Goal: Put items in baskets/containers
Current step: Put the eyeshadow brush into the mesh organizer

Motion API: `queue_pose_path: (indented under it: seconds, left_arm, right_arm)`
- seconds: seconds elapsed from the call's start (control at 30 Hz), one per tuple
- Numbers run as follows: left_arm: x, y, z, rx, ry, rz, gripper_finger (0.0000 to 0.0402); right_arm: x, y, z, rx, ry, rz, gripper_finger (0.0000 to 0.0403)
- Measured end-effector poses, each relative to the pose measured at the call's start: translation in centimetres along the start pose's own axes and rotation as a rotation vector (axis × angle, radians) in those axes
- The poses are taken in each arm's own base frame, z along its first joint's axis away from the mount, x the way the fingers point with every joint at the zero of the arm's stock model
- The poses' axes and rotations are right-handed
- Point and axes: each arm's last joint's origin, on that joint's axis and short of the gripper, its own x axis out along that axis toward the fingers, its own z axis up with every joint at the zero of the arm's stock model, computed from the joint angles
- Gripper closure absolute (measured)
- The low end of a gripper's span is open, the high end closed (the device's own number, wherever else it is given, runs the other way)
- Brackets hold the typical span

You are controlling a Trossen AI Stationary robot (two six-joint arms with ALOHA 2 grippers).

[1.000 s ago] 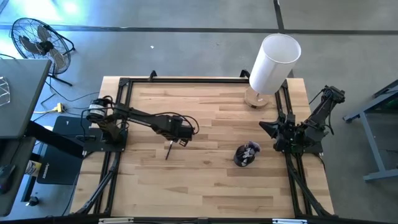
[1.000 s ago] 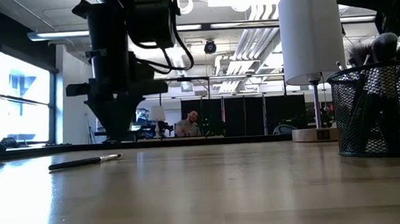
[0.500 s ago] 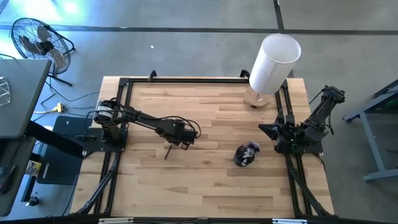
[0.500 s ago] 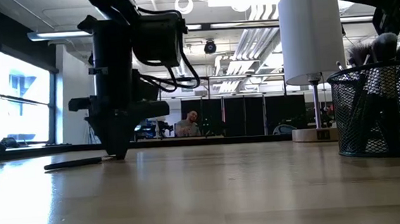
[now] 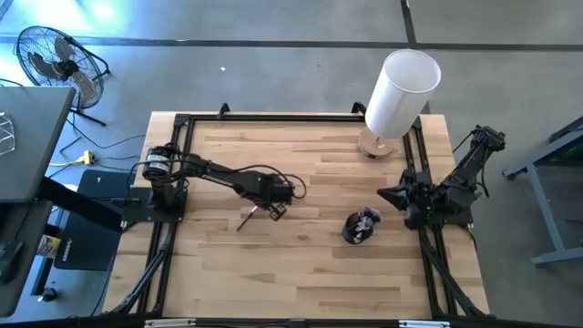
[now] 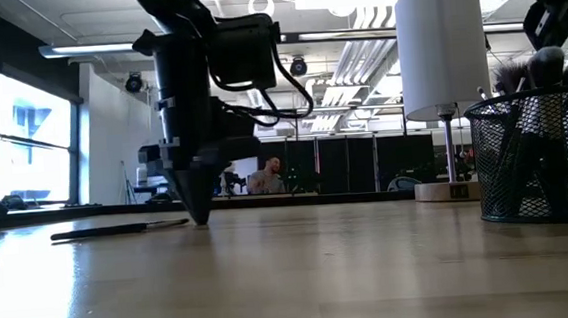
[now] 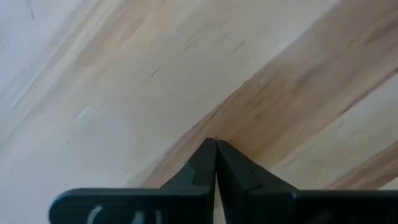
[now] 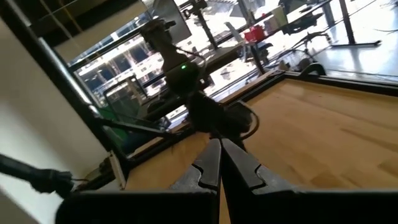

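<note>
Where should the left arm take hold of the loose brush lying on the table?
Grip the thin dark makeup brush at mid-handle, coming straight down with the fingers across its length. It lies flat on the wooden table, so only its narrow sides offer purchase. The left gripper sits shut beside its tip.

one thin dark-handled makeup brush (image 5: pixel 244 220) lies mid-table, left of the black mesh cup (image 5: pixel 361 226) near the right edge.

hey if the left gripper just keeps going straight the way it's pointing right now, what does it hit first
The left gripper points straight down, fingers shut, so it would meet the pale wooden table right at its tips. The thin dark makeup brush lies just beside it, apparently out of that line.
</note>
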Motion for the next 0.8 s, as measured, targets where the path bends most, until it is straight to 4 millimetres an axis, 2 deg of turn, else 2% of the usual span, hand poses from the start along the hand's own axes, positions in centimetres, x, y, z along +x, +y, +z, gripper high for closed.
queue_pose_path:
  seconds: [0.07,0.17,0.23,0.4,0.63,0.7,0.8]
  left_arm:
    - [-0.1,-0.2,-0.2,-0.033,0.004,-0.005,0.0399]
    - [-1.6,-0.7,-0.7,-0.068,-0.022,-0.04,0.04]
    - [-2.9,-1.7,-0.9,-0.085,-0.046,-0.093,0.0401]
    - [-9.9,-3.4,-0.6,-0.058,-0.267,-0.208,0.0401]
    - [-16.1,-5.5,-0.7,0.104,-0.408,-0.269,0.0401]
    - [-16.4,-5.3,-0.7,0.123,-0.368,-0.275,0.04]
    - [-15.5,-5.0,-0.6,0.107,-0.319,-0.253,0.0384]
  right_arm:
    - [0.0,0.1,0.0,-0.002,0.016,0.027,0.0403]
    - [0.0,0.2,-0.2,-0.01,0.043,0.065,0.0403]
    - [0.0,0.2,-0.3,-0.018,0.061,0.085,0.0403]
    - [0.0,0.2,-0.5,-0.036,0.093,0.117,0.0403]
    - [-0.1,0.2,-0.6,-0.045,0.114,0.139,0.0403]
    - [-0.1,0.2,-0.6,-0.065,0.118,0.15,0.0403]
    - [-0.1,0.3,-0.7,-0.07,0.121,0.156,0.0403]
